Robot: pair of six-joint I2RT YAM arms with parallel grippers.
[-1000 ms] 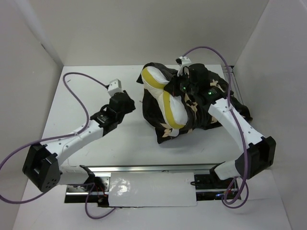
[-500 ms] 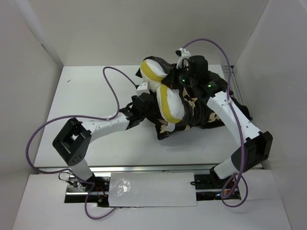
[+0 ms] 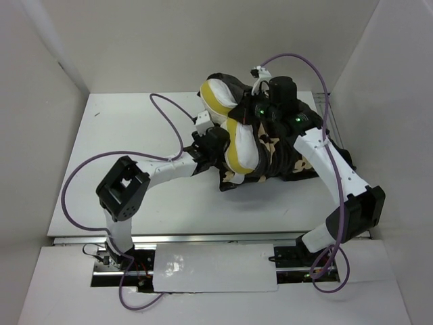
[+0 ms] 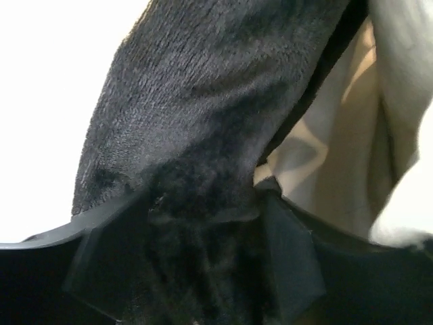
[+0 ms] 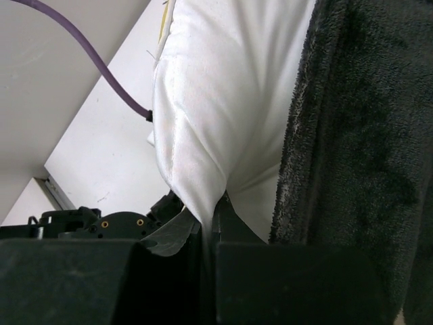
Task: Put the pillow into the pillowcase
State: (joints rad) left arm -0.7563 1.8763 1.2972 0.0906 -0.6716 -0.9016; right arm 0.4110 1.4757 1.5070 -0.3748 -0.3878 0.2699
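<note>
The white pillow (image 3: 238, 145) with yellow trim bulges out of the dark plush pillowcase (image 3: 304, 159) at the back middle of the table. My right gripper (image 3: 254, 114) is above it, shut on a pinch of white pillow fabric (image 5: 223, 101); its jaws (image 5: 211, 217) meet on the cloth, with the pillowcase (image 5: 365, 135) beside. My left gripper (image 3: 215, 141) is at the pillowcase's left edge. In the left wrist view, dark plush (image 4: 203, 101) is bunched between its jaws (image 4: 206, 203), and the pale pillow (image 4: 406, 135) shows at the right.
White enclosure walls stand on the left, back and right. A metal rail (image 3: 203, 238) runs along the table's near edge. Purple cables (image 3: 162, 108) loop over the left half of the table and above the right arm.
My left arm has swung in from the left of the table to the pillowcase's left edge and taken in the plush. The right gripper has shifted the pillow slightly.
</note>
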